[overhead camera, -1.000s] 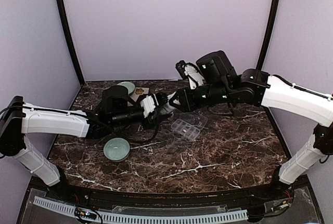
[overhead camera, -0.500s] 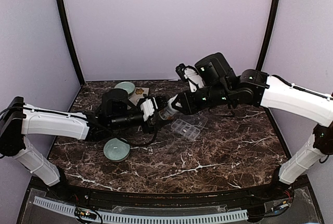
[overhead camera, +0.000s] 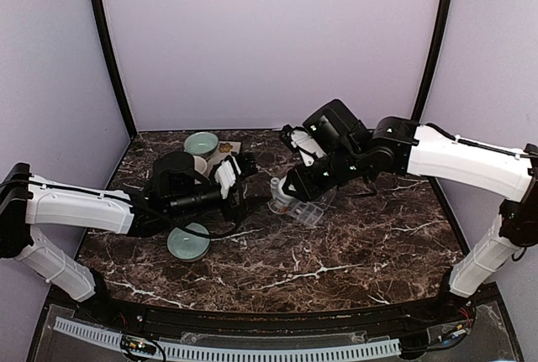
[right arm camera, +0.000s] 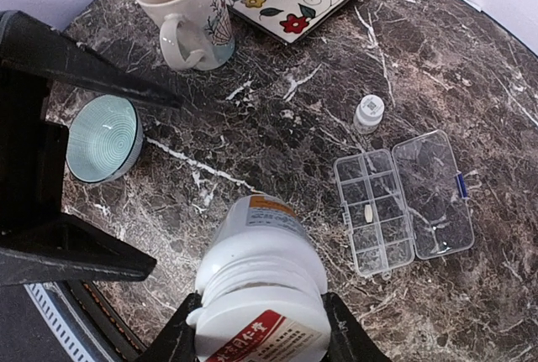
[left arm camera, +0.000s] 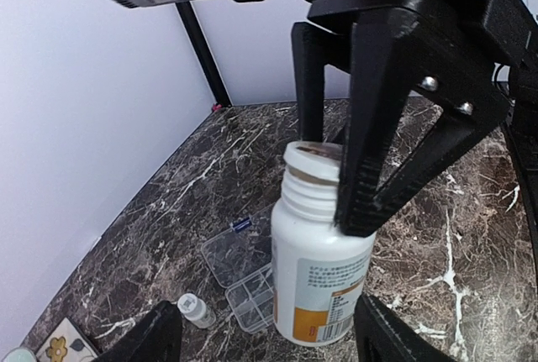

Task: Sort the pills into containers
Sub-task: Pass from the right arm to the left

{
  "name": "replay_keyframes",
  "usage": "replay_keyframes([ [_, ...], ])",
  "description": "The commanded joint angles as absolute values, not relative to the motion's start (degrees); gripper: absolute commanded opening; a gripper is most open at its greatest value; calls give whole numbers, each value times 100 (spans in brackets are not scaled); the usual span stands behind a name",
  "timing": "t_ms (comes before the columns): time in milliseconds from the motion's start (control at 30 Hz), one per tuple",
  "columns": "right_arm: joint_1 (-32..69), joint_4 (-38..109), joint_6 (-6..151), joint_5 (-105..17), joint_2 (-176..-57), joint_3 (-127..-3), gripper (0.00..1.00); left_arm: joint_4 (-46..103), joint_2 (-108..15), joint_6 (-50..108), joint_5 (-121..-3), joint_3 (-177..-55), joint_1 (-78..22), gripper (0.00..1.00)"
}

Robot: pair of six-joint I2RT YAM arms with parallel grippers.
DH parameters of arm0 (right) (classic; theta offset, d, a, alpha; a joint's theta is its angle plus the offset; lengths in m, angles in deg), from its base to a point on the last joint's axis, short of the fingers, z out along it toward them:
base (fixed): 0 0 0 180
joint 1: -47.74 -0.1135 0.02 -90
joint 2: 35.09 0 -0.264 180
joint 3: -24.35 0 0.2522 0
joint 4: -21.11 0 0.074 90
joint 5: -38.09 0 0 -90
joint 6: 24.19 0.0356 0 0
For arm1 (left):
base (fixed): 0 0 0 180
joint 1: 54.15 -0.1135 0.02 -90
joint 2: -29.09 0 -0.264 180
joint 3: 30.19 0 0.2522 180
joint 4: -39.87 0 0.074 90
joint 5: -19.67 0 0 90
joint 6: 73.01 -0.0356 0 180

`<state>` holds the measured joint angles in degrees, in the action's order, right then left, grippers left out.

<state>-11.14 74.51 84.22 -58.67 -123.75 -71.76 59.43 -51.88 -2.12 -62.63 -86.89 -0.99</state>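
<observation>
**Right wrist view: one pill in, most sorting left**

R gripper (right arm camera: 259, 328) clamped on white plastic pill bottle w/ orange label (left arm camera: 319, 270), cap on, held above the dark marble table (right arm camera: 277, 110). L gripper (overhead camera: 233, 179) jaws apart, empty, near it. Small clear plastic compartment box (right arm camera: 433, 194) lies open on the table. One pale pill (right arm camera: 367, 211) sits in a middle cell; the others look empty, tho glare leaves that unsure. Bottle contents hidden.

Clear path down to pill box (right arm camera: 395, 228); sm. bottle (right arm camera: 369, 112) just beside it, mug (right arm camera: 181, 9) well apart.
</observation>
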Motion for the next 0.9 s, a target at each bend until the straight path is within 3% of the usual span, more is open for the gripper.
replay_keyframes([
  [0, -1131, 7469, 8256, -5786, -12476, -7001, 0, 6368, -4994, 474, -6552, -8340, -72, 73],
  [500, -1107, 7310, 7974, -5899, -13535, -7011, 0, 7293, -5628, 906, -6097, -7436, 60, 73],
  [867, -1106, 7318, 7702, -5748, -13487, -6995, 0, 7818, -6127, 811, -5335, -7309, 60, 75],
])
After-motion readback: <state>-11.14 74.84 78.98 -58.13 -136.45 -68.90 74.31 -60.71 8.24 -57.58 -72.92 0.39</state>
